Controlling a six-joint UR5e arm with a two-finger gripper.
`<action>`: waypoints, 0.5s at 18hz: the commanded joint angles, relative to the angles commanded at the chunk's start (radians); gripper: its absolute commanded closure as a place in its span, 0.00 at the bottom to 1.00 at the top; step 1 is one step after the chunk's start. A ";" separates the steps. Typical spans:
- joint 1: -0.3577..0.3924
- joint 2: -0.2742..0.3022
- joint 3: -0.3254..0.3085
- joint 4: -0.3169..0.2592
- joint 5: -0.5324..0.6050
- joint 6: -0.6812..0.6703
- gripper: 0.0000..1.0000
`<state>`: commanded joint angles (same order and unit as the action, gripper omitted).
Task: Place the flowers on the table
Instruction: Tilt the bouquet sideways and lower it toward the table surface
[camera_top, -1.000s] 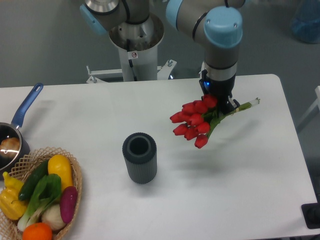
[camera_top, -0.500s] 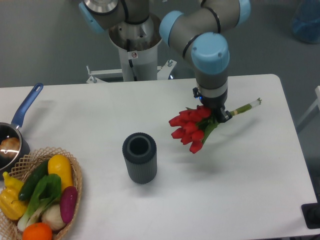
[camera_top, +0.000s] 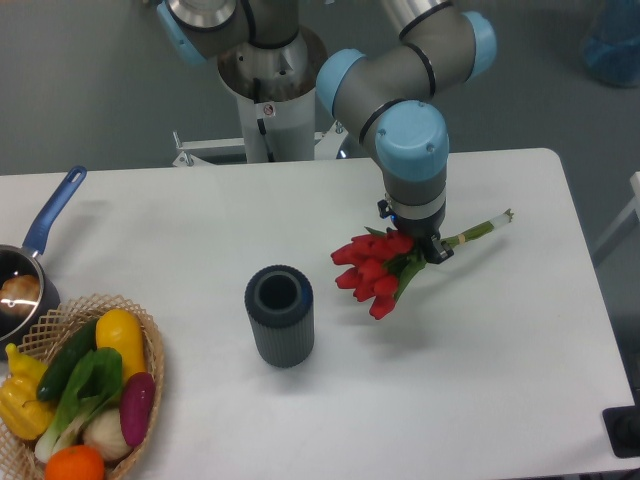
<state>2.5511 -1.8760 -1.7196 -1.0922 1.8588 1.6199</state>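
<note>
Tulips (camera_top: 372, 275), a red bunch with green leaves and pale green stems, hang crosswise under the arm, their blooms pointing down and to the left, their cut stem ends sticking out to the right. The tool (camera_top: 415, 243) is clamped on the bunch just where the blooms meet the stems; its fingers are mostly hidden under the blue-capped wrist and the flower heads, so only the dark tips show beside the leaves. A soft shadow lies on the white desk (camera_top: 480, 380) below and to the right of the blooms. Whether the lowest flower touches the surface, I cannot tell from where I stand.

Left of the bunch, well apart from it, a dark ribbed cylinder (camera_top: 280, 315) stands upright on the desk with its open mouth facing up. Down in the near left corner sits a wicker basket (camera_top: 152, 352) filled with vegetables: a yellow pepper, a green cucumber, a purple piece, an orange one and some leafy greens. Just behind the basket, at the left edge, is a small saucepan (camera_top: 20, 285) with a blue handle angled up and away. A second robot arm hangs behind the far edge of the desk.
</note>
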 joint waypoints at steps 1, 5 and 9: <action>-0.011 -0.005 0.000 0.000 0.029 0.000 0.66; -0.025 -0.020 0.005 0.002 0.049 -0.002 0.66; -0.029 -0.054 0.002 0.035 0.048 -0.023 0.66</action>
<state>2.5219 -1.9297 -1.7180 -1.0570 1.9068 1.5968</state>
